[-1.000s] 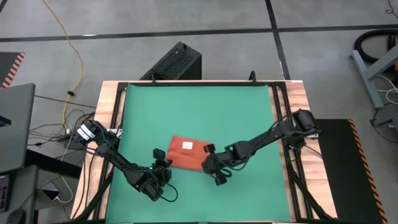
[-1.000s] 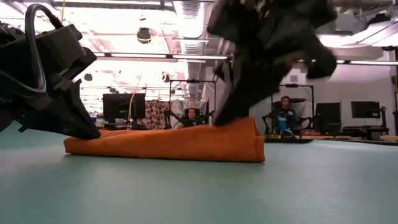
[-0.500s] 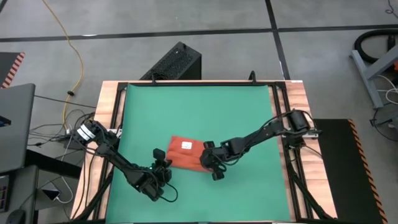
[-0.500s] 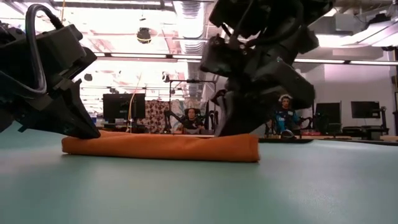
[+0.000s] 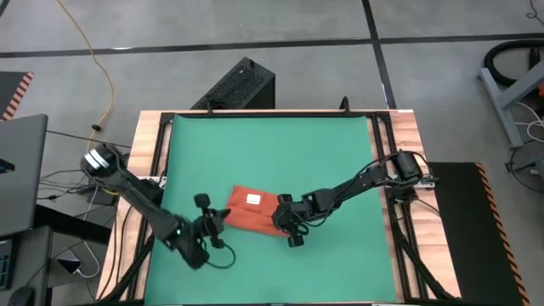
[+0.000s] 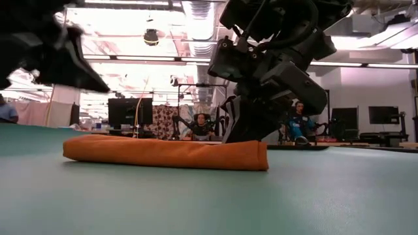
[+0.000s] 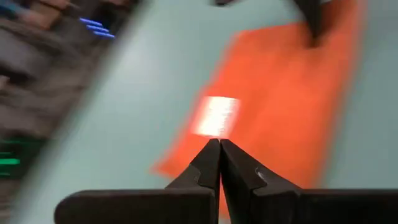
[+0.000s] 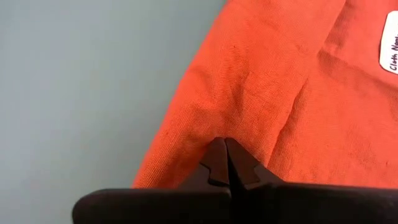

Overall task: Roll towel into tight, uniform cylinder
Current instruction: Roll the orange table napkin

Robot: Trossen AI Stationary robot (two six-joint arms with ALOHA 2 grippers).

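My right gripper (image 8: 226, 163) has its jaws shut, tips pressing the towel (image 5: 252, 210) near its right edge. My left gripper (image 5: 216, 220), also shut and holding nothing, hangs just off the left edge. The towel lies folded flat on the green mat (image 5: 272, 153); I should tuck both ends evenly and roll straight.

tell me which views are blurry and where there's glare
Left wrist view: motion-smeared, the towel and its white tag soft, though the left gripper is crisp. Low view: bright ceiling lights glare behind, and the dark arm at upper left is blurred. Right wrist view: sharp; the weave and the right gripper are clear.
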